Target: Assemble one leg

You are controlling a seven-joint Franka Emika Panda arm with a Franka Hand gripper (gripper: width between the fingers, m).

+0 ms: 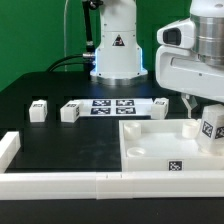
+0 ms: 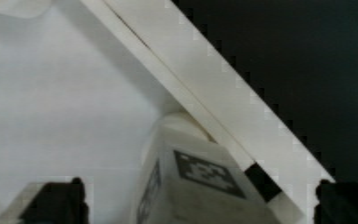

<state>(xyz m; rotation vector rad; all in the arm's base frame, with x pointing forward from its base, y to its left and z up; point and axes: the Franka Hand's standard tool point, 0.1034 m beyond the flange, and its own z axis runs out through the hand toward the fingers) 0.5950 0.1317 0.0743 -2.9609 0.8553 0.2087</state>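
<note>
A stubby white leg (image 1: 212,127) with a black-and-white tag stands at the near right corner of the large flat white panel (image 1: 160,145). My gripper (image 1: 203,108) hangs just above it. In the wrist view the leg (image 2: 197,165) sits between the two dark fingers (image 2: 55,202), with a gap on each side, so my gripper (image 2: 190,205) is open and holds nothing. The panel (image 2: 51,100) fills most of that view. Three more legs lie on the black table: one (image 1: 38,110) at the exterior view's left, one (image 1: 70,112) beside it, and one (image 1: 160,103) behind the panel.
The marker board (image 1: 112,105) lies flat in front of the robot base (image 1: 117,55). A low white wall (image 1: 60,183) runs along the table's front edge, with a short end piece (image 1: 8,148) at the exterior view's left.
</note>
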